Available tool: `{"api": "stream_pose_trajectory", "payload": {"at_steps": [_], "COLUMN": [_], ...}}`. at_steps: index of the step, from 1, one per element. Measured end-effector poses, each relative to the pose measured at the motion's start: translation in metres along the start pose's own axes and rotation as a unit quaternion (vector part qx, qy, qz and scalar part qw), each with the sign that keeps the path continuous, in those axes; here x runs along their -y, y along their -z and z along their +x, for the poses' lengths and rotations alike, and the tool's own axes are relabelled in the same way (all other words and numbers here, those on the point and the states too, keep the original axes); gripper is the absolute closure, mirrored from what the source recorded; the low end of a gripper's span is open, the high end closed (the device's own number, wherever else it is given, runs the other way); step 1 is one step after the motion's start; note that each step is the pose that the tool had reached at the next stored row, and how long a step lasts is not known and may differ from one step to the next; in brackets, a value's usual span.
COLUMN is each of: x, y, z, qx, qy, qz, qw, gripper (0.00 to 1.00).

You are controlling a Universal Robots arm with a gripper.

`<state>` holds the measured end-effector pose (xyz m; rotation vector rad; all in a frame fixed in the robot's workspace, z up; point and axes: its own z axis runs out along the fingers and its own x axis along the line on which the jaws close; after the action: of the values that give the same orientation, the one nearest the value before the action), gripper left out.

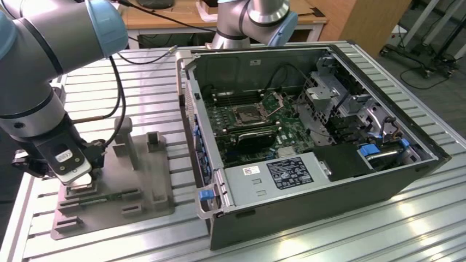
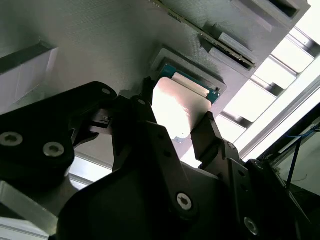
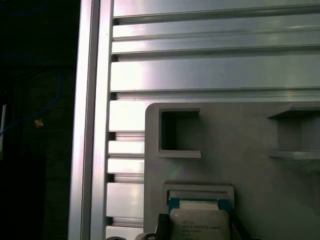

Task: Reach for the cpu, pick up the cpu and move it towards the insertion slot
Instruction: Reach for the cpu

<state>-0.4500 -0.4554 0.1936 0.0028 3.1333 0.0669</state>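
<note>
The open computer case [image 1: 313,136] carries the insertion slot [image 1: 244,115] on its green board. Well apart, toward the exterior view's left, the grey tray [image 1: 156,188] holds the cpu [image 2: 182,100] seated in its recess. The gripper [image 2: 177,114] straddles the cpu, jaws close beside two opposite edges; whether they clamp it cannot be told.

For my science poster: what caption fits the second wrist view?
Robot claw straddling the silvery cpu, which lies in its pocket on the grey tray.
</note>
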Motion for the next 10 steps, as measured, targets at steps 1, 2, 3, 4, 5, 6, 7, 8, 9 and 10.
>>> {"api": "stream_pose_trajectory", "payload": {"at_steps": [1,2,3,4,5,6,7,8,9,10], "x": [0.0000,0.0000,-0.0001,-0.0001,-0.0001,-0.0001,-0.0002,-0.0002,-0.0002,-0.0002], "y": [0.0006,0.0010,0.0017,0.0025,0.0032,0.0038,0.0043,0.0048,0.0051,0.0052], "z": [0.0000,0.0000,0.0000,0.0000,0.0000,0.0000,0.0000,-0.0001,0.0000,0.0000], "qx": [-0.0001,-0.0001,-0.0001,-0.0001,-0.0001,0.0000,0.0000,0.0000,0.0000,0.0000], "qy": [0.000,0.000,0.000,0.000,0.000,0.000,0.000,0.000,0.000,0.000], "qz": [0.0001,0.0000,0.0001,0.0001,0.0001,0.0000,0.0000,0.0000,0.0000,0.0000], "qw": [1.0000,1.0000,1.0000,1.0000,1.0000,1.0000,1.0000,1.0000,1.0000,1.0000], "gripper": [0.46,0.46,0.46,0.46,0.46,0.46,0.46,0.46,0.46,0.46]}}
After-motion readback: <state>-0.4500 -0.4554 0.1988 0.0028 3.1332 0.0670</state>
